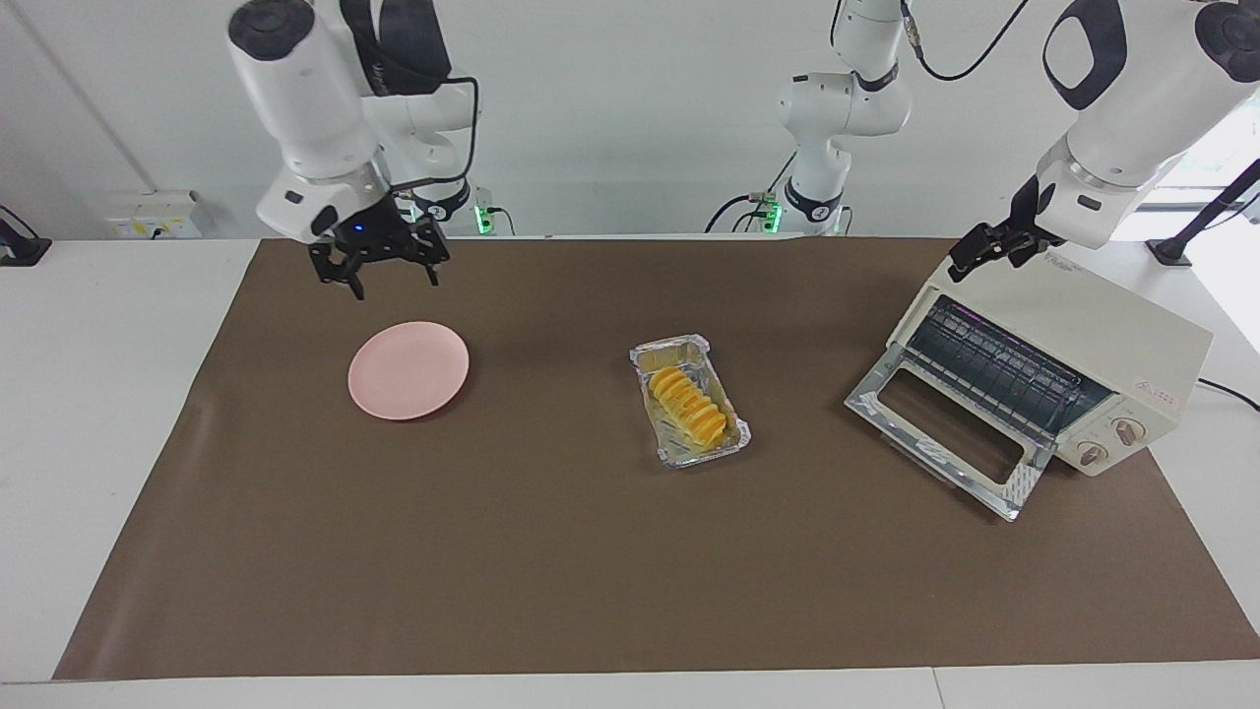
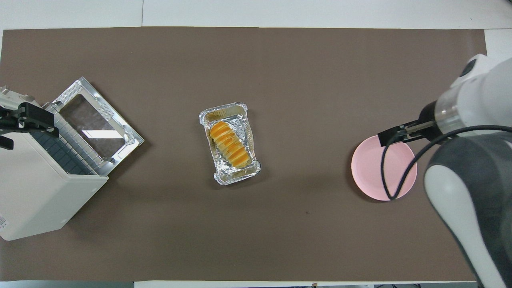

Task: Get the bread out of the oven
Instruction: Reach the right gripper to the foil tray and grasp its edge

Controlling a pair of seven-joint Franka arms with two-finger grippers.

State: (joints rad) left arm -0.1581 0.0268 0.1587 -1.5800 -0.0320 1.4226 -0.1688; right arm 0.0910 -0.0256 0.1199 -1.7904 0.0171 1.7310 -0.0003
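Bread (image 1: 688, 406) sits in the foil tray (image 1: 733, 437) on the brown mat (image 1: 591, 571), away from my oven (image 1: 1083, 345). I see the oven door (image 1: 945, 433) is down. My right gripper (image 1: 377, 266) hangs spread wide over the mat by the pink plate (image 1: 408, 369). My left gripper (image 1: 970, 258) hovers over the oven top; it is wide open.

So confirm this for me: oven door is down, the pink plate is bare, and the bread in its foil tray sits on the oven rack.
Not quite. The oven door is down and the plate is bare, but the bread in its foil tray sits on the brown mat mid-table, between plate and oven, as the facing view shows.
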